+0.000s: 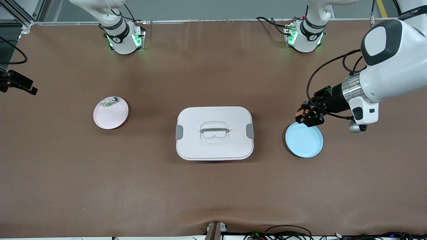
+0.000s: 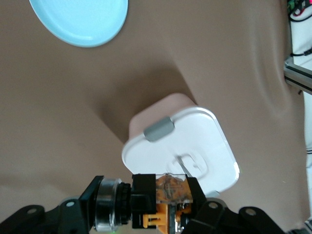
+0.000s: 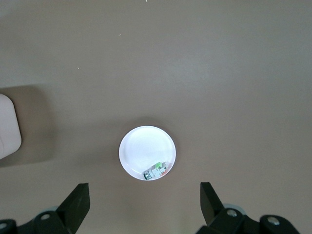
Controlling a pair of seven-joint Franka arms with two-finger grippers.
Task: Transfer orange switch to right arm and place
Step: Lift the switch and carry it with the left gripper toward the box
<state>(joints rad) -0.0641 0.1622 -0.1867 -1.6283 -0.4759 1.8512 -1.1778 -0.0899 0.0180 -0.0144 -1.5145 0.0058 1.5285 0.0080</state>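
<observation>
My left gripper (image 1: 307, 115) is shut on the orange switch (image 1: 301, 112), a small black block with orange parts. It holds the switch in the air over the rim of the light blue plate (image 1: 304, 140). In the left wrist view the switch (image 2: 163, 214) sits clamped between the black fingers of the left gripper (image 2: 169, 191). My right gripper (image 3: 144, 202) is open and empty, high over the table beside the pink plate (image 3: 144, 148). Its black fingers show at the left edge of the front view.
A white lidded box (image 1: 214, 133) with grey clips and a handle stands mid-table, and also shows in the left wrist view (image 2: 195, 146). The pink plate (image 1: 108, 118) toward the right arm's end holds a small white-grey piece with a green mark (image 1: 110, 101). Cables lie along the table's near edge.
</observation>
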